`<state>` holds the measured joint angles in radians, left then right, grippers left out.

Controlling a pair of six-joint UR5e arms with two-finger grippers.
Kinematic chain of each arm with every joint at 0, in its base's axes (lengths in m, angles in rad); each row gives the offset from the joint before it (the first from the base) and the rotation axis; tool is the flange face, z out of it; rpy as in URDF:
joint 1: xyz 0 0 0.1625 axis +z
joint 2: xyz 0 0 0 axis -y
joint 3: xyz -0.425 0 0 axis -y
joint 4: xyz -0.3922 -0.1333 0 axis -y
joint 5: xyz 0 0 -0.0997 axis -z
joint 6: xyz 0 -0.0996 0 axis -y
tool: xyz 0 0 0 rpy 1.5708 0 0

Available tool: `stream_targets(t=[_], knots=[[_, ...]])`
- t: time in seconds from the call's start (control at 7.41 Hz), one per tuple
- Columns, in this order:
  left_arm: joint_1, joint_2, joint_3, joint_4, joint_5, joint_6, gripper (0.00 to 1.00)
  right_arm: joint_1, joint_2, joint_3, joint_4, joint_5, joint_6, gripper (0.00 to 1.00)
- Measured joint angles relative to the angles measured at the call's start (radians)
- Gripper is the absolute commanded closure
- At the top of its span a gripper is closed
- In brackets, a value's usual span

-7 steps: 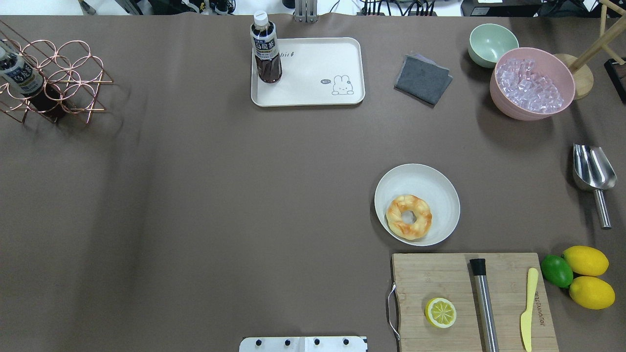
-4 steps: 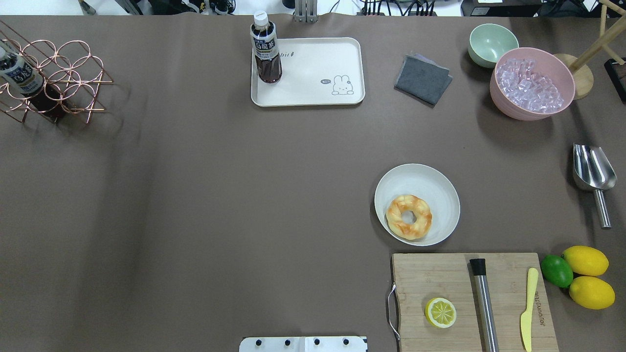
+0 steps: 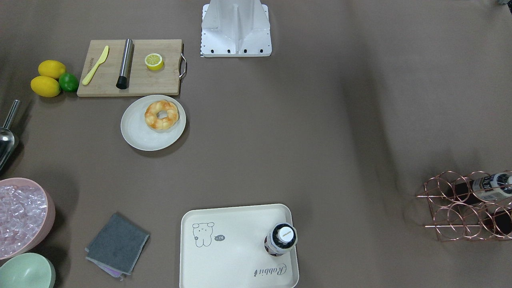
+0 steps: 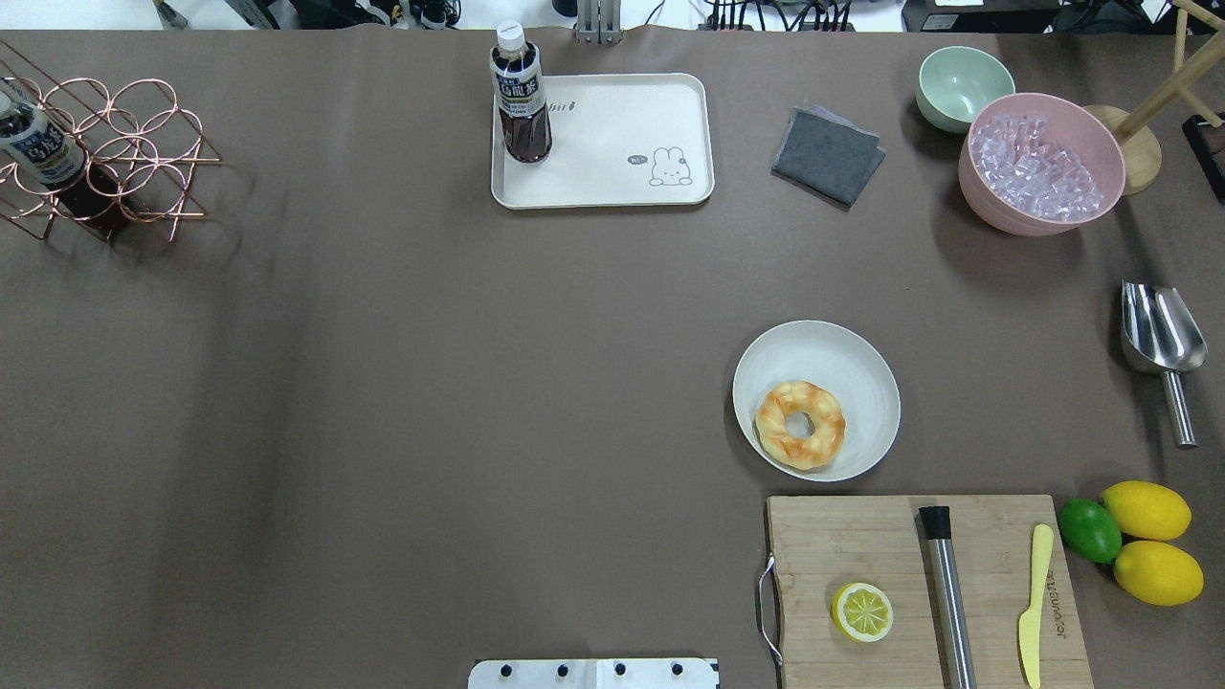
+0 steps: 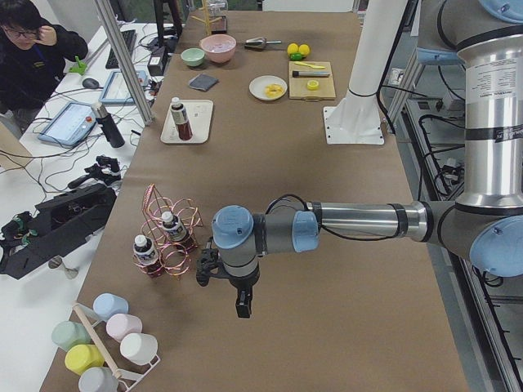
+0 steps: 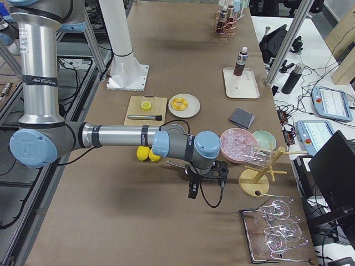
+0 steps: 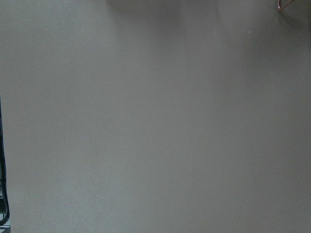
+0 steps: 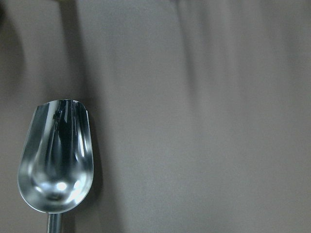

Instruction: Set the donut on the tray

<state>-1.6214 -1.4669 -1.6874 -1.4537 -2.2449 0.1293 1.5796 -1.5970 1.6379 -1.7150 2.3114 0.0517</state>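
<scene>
On the round plate point(image 4: 842, 354), donut point(image 4: 800, 425), cream tray point(image 4: 612, 144) well apart

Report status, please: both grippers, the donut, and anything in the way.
Left gripper, right gripper: away at table ends, state unclear. Golden-orange glazed ring donut lies on round off-white plate. Dark bottle stands in corner of cream rimmed tray.

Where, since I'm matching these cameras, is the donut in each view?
Front-facing: donut upper left, on the round plate.
Overhead: donut lower right of centre.
Exterior left: donut far, top centre.
Exterior right: donut upper centre.
Left wrist: not in it.
Right wrist: not in it.
Landmark: the round plate under it, beside the wooden cutting board.
</scene>
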Motion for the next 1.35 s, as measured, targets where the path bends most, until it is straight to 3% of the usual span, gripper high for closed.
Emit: stream_targets(t=[0.81,1.35], knots=[[0.0,-0.001,-0.001,0.001,-0.001,0.0,0.02,-0.013,0.0,0.004,0.0,0.006,0.007,0.0],[-0.001,0.0,-0.004,0.0,0.0,0.0,0.02,-0.015,0.0,0.004,0.003,0.07,0.006,0.0]])
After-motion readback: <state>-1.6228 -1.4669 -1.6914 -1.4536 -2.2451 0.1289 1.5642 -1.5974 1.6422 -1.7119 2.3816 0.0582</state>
